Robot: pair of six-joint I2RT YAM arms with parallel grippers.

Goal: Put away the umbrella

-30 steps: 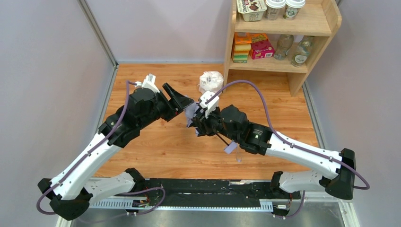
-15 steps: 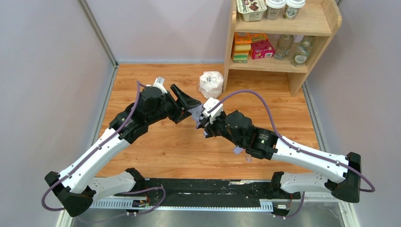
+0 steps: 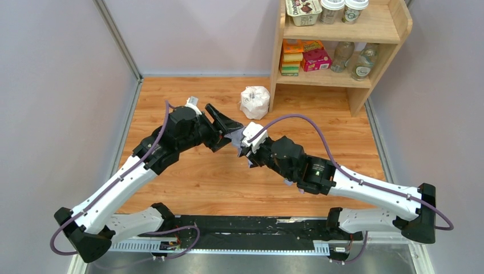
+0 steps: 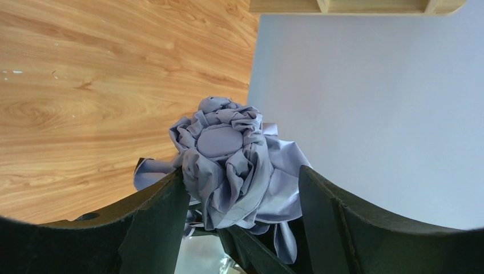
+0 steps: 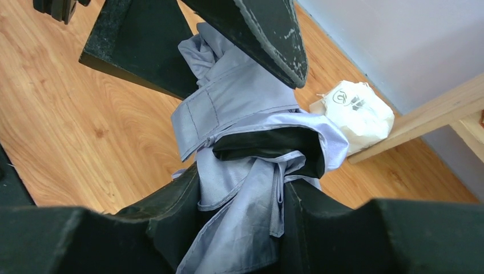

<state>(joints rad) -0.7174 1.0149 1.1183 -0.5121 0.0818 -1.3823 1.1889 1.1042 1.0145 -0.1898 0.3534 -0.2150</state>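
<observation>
- Fingers [image 4: 154, 222] of the left gripper [image 4: 241, 173] bracket the bunched top of the umbrella [image 4: 220, 142]. Lavender cloth touches both inner faces, but whether they are clenched on it is unclear.
- Fingers [image 5: 165, 220] of the right gripper [image 5: 242, 182] are clamped on the same umbrella lower down, with folds of canopy spilling out between them.
- Both grippers meet nose to nose above the middle of the table [image 3: 188, 188]. The umbrella is held in the air between them, not resting on the wood.
- Holding it this way probably steadies the loose bundle, with 1 end fixed while the other is gathered or turned.
- Its closure strap [image 5: 228, 114] lies loose and the black underside [image 5: 268, 145] shows, so the canopy is not yet neatly wrapped.
- Shaft and handle are hidden by the cloth and the right arm.
- Farther back, just beside the foot of the shelf unit [image 3: 274, 63], lies a white wrapped lump [image 3: 254, 101], apart from both grippers.
- On the shelf unit's top level stand 1 tub [image 3: 302, 8] and 2 lidded cups [image 3: 333, 8]. The level below holds boxes [image 3: 315, 59] on its left and 2 bottles [image 3: 363, 61] on its right.
- Where the umbrella should end up I cannot tell.
</observation>
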